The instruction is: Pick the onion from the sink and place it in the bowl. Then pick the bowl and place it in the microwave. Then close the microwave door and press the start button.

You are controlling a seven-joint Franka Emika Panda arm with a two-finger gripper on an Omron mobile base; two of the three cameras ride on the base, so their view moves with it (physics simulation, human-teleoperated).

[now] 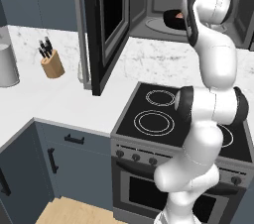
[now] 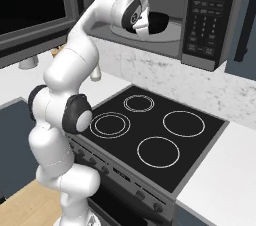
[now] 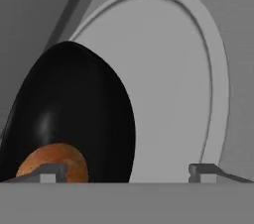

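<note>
The pincer stands open, its two fingertips set wide apart with nothing clamped between them. Just ahead of its one tip sits the black bowl, glossy inside, resting on the pale round turntable within the microwave. The orange-brown onion lies in the bowl, beside that tip. The microwave's keypad lettering is too small to read.

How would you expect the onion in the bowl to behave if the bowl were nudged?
The onion is round, so it would probably roll. The bowl looks glossy inside, so it likely offers little grip. Its curved wall should probably keep the onion in.
</note>
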